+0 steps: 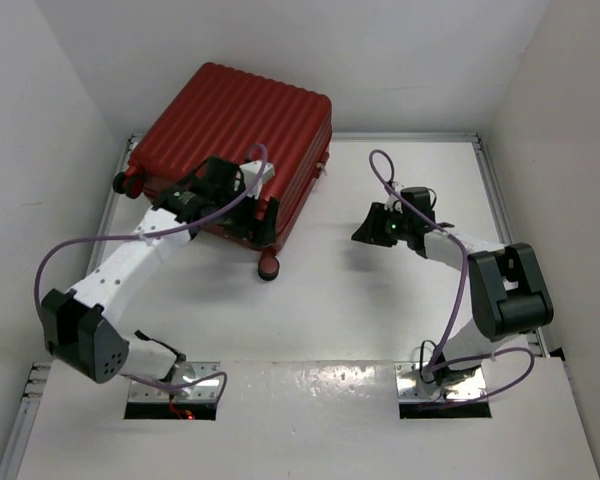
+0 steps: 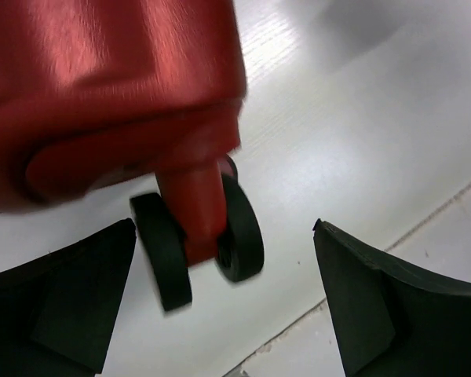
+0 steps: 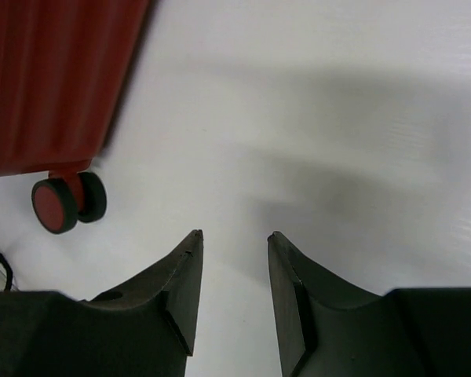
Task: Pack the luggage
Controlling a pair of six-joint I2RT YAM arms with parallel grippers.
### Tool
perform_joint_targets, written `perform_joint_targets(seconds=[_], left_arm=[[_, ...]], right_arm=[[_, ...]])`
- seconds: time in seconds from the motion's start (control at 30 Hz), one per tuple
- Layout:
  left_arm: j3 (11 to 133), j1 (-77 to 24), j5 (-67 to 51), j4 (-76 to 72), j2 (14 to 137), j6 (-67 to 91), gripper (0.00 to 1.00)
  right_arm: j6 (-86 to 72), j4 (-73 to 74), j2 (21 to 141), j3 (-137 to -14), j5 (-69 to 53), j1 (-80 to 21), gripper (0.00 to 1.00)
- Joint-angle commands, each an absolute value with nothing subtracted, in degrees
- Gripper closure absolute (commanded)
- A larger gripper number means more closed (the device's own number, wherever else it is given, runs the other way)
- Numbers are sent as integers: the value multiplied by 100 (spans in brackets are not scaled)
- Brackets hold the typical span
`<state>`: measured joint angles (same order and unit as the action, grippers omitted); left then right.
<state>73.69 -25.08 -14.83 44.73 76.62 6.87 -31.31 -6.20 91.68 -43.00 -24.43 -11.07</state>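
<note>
At the worktop's (image 1: pixel 380 300) far left corner, the luggage (image 1: pixel 235 140) lies shut, ribbed dark red shell upward, no lining showing. Left claw (image 2: pixel 224 228), spread wide and empty, faces a black wheel (image 2: pixel 166 259) on the luggage's near edge. Right claw (image 3: pixel 234 236), slightly parted and empty, hovers toward the worktop's middle, well apart. Judged late: packing looks complete, with only fastening or final positioning left; zip state unreadable.

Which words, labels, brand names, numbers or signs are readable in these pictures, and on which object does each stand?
None is readable.
The luggage shows only plain red ribs, with no logo or tag.
Its wheel is blurred in the left wrist view and shows no marking.
No print shows on the table.
</note>
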Motion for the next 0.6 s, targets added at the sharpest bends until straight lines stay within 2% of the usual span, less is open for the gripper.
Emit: perform_joint_targets(seconds=[0.0,0.07,0.27,0.33,0.37,0.47,0.57], left_arm=[[7488,-2777,-634,3885,8005,1274,0],[7645,-2882,-169,3885,8243,1361,0],[7918,-2935,263,3823,8771,1546,0],[7919,-2988,325,3753,8824,1547,14],[7919,-3049,447,3692,8824,1616,26],[7971,-3128,509,3691,8824,1687,32],[8024,-3348,510,3691,8771,1688,44]], right_arm=[[-2979,-694,9018,-4456,-2391,-976,61],[-3032,-677,9009,-4456,-2382,-915,61],[-2971,-607,8833,-4369,-2417,-677,62],[-2971,-598,8754,-4307,-2408,-607,62],[-2979,-606,8676,-4228,-2417,-572,62],[-2953,-606,8596,-4105,-2417,-510,63],[-2953,-615,8456,-3956,-2382,-501,65]])
